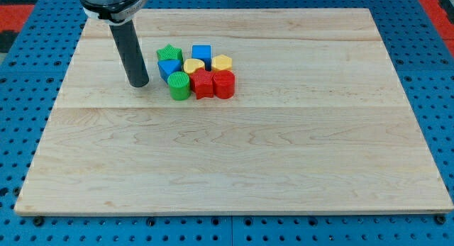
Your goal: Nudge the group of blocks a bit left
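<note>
A tight group of blocks sits on the wooden board (234,154), left of centre near the view's top. It holds a green star (169,54), a blue cube (201,53), a blue block (169,67), a yellow heart (194,65), a yellow hexagon (222,62), a green cylinder (179,86), a red star-like block (203,84) and a red block (224,84). My tip (139,84) rests on the board just left of the group, a small gap from the blue block and green cylinder, touching none.
The board lies on a blue pegboard table (28,97). The rod's dark mount (113,1) hangs at the view's top left. Red matting (14,8) shows in both top corners.
</note>
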